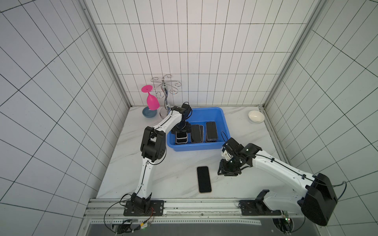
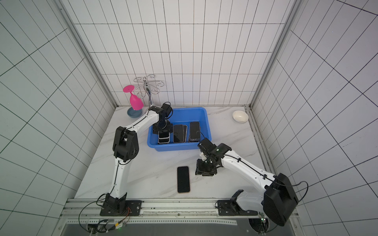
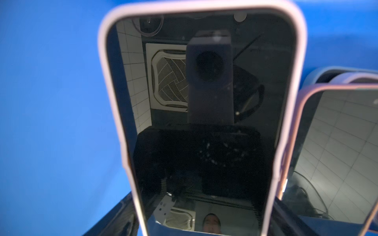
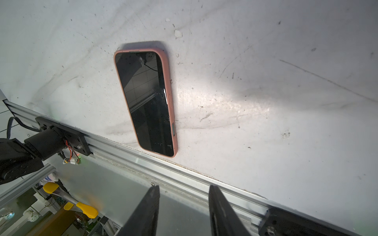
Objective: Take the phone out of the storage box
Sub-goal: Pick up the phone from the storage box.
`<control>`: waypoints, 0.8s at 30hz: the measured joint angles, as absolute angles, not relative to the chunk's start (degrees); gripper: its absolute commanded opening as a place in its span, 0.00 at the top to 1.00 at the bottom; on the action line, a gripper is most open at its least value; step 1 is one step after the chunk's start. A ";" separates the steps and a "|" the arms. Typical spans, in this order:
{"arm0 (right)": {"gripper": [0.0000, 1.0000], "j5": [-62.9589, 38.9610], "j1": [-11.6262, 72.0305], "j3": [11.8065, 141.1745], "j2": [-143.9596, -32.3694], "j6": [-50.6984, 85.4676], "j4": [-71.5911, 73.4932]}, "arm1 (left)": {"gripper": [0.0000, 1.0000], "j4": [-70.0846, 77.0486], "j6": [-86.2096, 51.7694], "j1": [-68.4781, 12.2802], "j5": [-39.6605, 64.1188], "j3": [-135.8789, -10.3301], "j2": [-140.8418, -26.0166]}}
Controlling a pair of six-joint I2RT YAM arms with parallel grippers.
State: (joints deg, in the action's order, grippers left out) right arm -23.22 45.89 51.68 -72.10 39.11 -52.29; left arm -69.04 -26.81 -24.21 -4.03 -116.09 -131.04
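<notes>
Phone (image 3: pixel 204 114) in storage box (image 3: pixel 51 102) between left fingers (image 3: pixel 116 220), grip unclear | right fingers (image 4: pixel 145 212) spread, empty

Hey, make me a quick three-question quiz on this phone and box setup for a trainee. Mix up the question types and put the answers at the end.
1. Fill the gap: the right gripper, next to the phone lying on the table, has its jaws ____ with nothing between them.
2. Which gripper reaches into the storage box? A: the left gripper. B: the right gripper. C: neither.
3. True or false: the phone on the table lies screen down.

Key: 1 open; 2 A; 3 false.
</notes>
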 measured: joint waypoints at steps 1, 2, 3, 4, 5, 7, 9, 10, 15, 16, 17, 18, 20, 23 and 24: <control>0.60 -23.20 45.82 51.96 -72.25 39.07 -52.40 | 0.30 -68.93 -26.61 -24.23 -4.03 -116.01 -130.98; 0.60 -23.18 45.74 52.18 -72.40 39.03 -52.40 | 0.33 -68.86 -26.46 -24.25 -4.10 -115.96 -130.82; 0.60 -23.11 45.71 52.34 -72.58 38.98 -52.45 | 0.33 -68.77 -26.50 -24.25 -4.14 -115.83 -130.67; 0.60 -23.09 45.69 52.56 -72.77 38.92 -52.58 | 0.33 -68.64 -26.52 -24.25 -4.16 -115.63 -130.50; 0.60 -23.00 45.69 52.97 -73.01 38.76 -52.86 | 0.32 -68.49 -26.46 -24.25 -4.16 -115.46 -130.37; 0.60 -23.05 45.28 53.95 -73.49 38.19 -53.34 | 0.30 -68.36 -26.24 -24.25 -4.19 -115.20 -130.02; 0.60 -23.03 44.05 55.44 -74.15 37.54 -53.87 | 0.30 -68.38 -25.82 -24.25 -4.23 -115.15 -129.49; 0.60 -23.03 43.40 56.21 -74.56 37.10 -54.11 | 0.29 -68.40 -25.61 -24.25 -4.23 -115.15 -129.16; 0.61 -23.09 39.86 60.75 -78.24 34.11 -55.57 | 0.29 -68.99 -24.47 -24.25 -4.23 -115.15 -126.08; 0.61 -23.11 39.24 61.52 -78.91 33.45 -55.92 | 0.29 -69.10 -24.36 -24.23 -4.23 -115.15 -125.58; 0.61 -23.14 38.44 62.54 -79.81 32.69 -56.49 | 0.29 -69.25 -24.14 -24.21 -4.23 -115.15 -125.03; 0.61 -23.14 37.71 63.44 -80.58 32.01 -56.97 | 0.29 -69.41 -23.99 -24.21 -4.23 -115.15 -124.60; 0.61 -23.18 36.40 65.21 -81.95 30.65 -57.67 | 0.28 -69.65 -23.73 -24.21 -4.19 -115.15 -124.11; 0.61 -23.35 34.68 67.99 -83.85 28.71 -58.78 | 0.27 -69.93 -23.40 -24.21 -4.16 -115.15 -124.03; 0.61 -23.40 34.17 68.97 -84.53 28.05 -59.16 | 0.27 -70.08 -23.31 -24.21 -4.10 -115.15 -124.03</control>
